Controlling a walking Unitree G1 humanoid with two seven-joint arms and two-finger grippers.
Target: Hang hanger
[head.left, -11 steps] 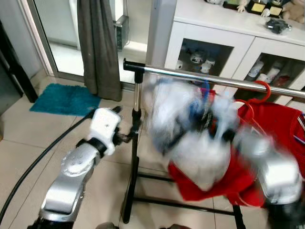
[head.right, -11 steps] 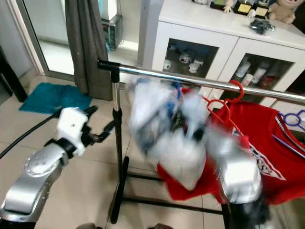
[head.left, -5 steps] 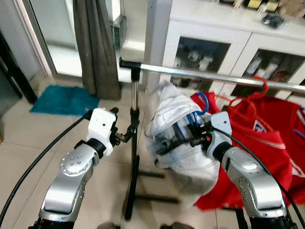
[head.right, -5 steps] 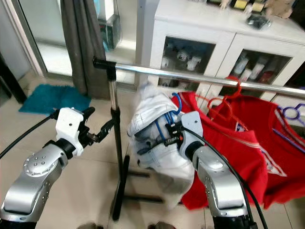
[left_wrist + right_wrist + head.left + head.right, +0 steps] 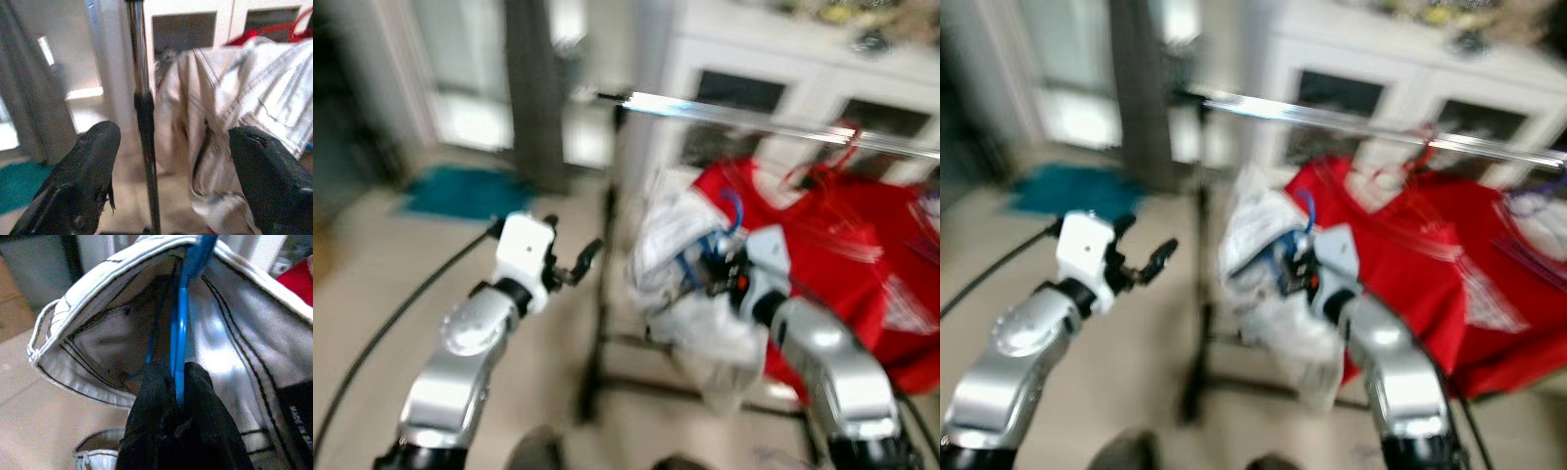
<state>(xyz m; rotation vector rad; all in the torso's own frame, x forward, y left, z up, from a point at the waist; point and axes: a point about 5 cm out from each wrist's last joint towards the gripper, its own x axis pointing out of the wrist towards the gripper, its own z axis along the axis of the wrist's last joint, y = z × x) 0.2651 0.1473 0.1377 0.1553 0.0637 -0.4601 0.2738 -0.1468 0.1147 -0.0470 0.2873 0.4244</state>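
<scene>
The blue hanger (image 5: 183,308) is pinched between the closed fingers of the right gripper (image 5: 171,396), held below the chrome rail (image 5: 773,122) and not yet hooked on it. A white garment (image 5: 690,279) with dark contrast stitching (looks like denim-weight cloth) is carried on it, soft and floppy, so sway and an off-centre load are likely. The hanger itself appears to be thin, stiff, smooth plastic; slipping or twisting in the pads is judged a risk. The best hold is judged to be on the arm just below the neck (image 5: 734,208), where it is taken now. The left gripper (image 5: 171,161) is held spread wide and empty, beside the rail's upright post (image 5: 142,98). Red shirts (image 5: 862,264) on red and purple hangers (image 5: 837,157) hang from the rail beyond the white garment.
</scene>
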